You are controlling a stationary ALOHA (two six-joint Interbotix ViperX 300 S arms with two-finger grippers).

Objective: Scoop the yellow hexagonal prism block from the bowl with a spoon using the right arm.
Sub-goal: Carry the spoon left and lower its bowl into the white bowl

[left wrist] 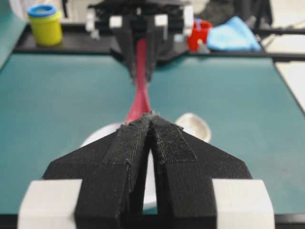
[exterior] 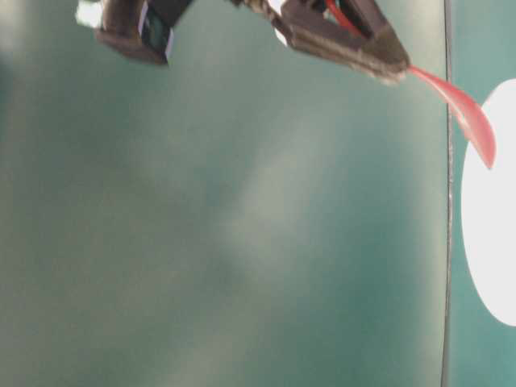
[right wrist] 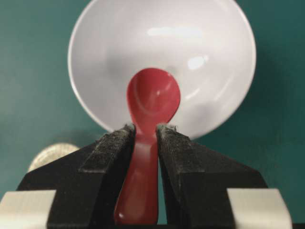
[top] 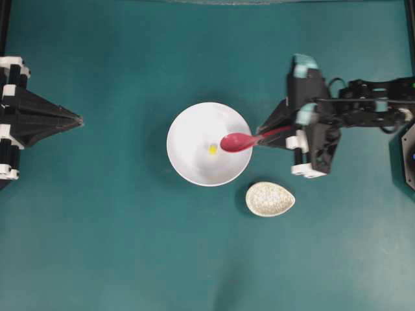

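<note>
The white bowl (top: 188,123) sits mid-table with the tiny yellow hexagonal prism block (top: 213,149) on its floor. My right gripper (top: 262,134) is shut on the handle of the pink-red spoon (top: 237,142). The scoop hangs over the bowl's right side, just right of the block. In the right wrist view the spoon (right wrist: 152,98) is clamped between the fingers of that gripper (right wrist: 145,128). Its scoop looks empty there and hides the block against the bowl (right wrist: 162,43). My left gripper (top: 79,120) rests far left, shut and empty, with its tips (left wrist: 151,116) meeting.
A small speckled beige dish (top: 270,199) lies just below-right of the bowl. Beyond the table's far edge in the left wrist view stand a yellow jar with a blue lid (left wrist: 44,24), a red cup (left wrist: 200,34) and a blue cloth (left wrist: 233,34).
</note>
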